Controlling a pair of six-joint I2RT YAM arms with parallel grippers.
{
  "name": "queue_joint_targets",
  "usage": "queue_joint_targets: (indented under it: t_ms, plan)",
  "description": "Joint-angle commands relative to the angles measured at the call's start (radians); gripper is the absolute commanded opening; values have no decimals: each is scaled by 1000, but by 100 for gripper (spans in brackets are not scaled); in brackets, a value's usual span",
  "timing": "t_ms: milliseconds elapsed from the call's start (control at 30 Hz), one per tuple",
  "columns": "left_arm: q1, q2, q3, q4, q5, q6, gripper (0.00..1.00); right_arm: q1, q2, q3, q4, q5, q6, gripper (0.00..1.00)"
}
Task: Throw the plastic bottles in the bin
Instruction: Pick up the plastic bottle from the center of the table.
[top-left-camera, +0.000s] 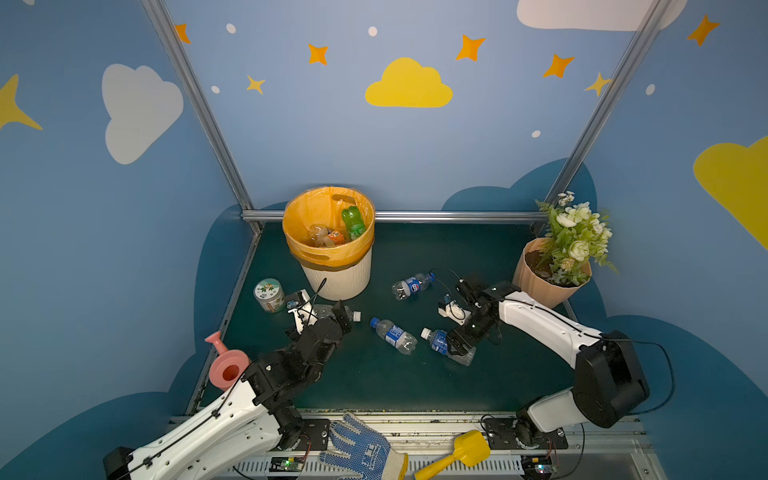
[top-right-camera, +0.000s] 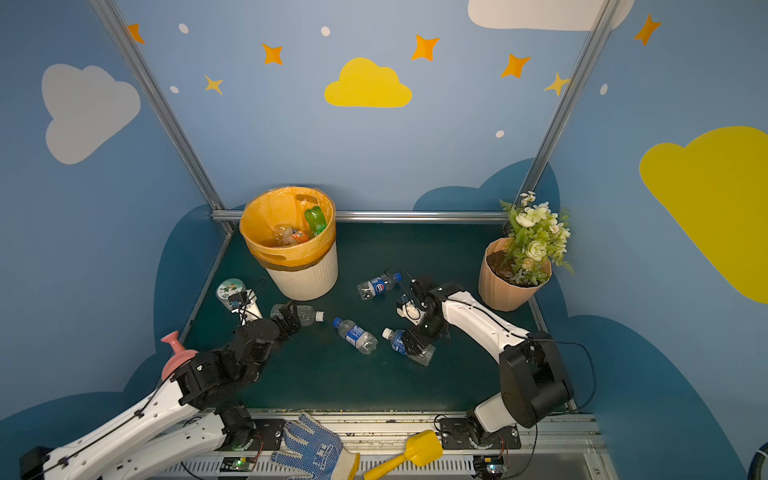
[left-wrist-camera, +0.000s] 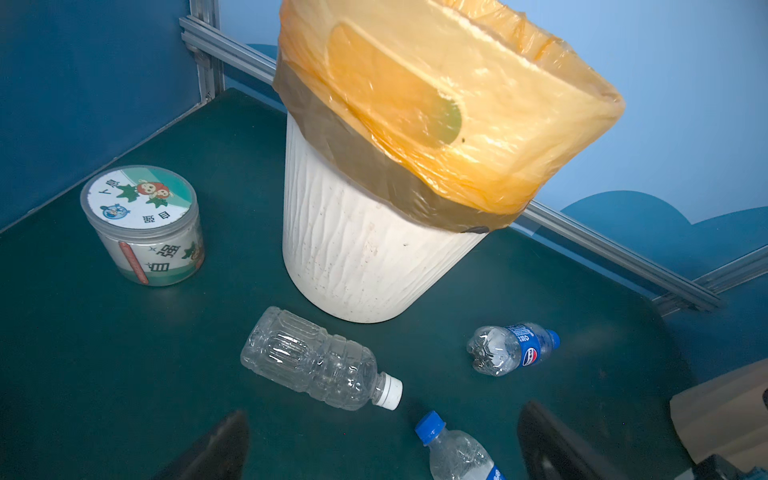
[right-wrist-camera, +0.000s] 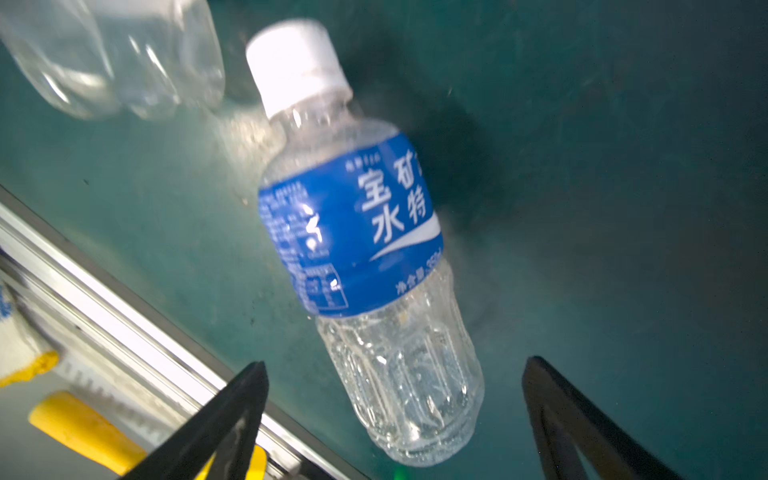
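While its jaws stand wide, the right gripper (right-wrist-camera: 395, 365) hangs over the clear, blue-labelled, white-capped plastic bottle (right-wrist-camera: 361, 232) lying between them, seemingly poised to grasp, the orange-lined cream bin (top-left-camera: 340, 282) well beyond.

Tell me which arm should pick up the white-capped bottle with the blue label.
Right. The right gripper is open directly over the white-capped bottle, its jaws either side of the body. The left gripper, also open, sits farther off, by the unlabelled clear bottle beside the bin.
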Motion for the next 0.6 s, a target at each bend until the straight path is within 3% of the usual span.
queue_joint_targets:
  t_ms: [0,400,567]
  plan:
    - [4,4,-5,-3,-23,12,100,14,0,-20,12,2,-61,93]
    - [10,-6,3,-32,-31,-8,100,90,163,-10,84,63,-34,82]
    - [11,-17,6,-52,-43,-7,100,91,151,-8,117,85,-1,70]
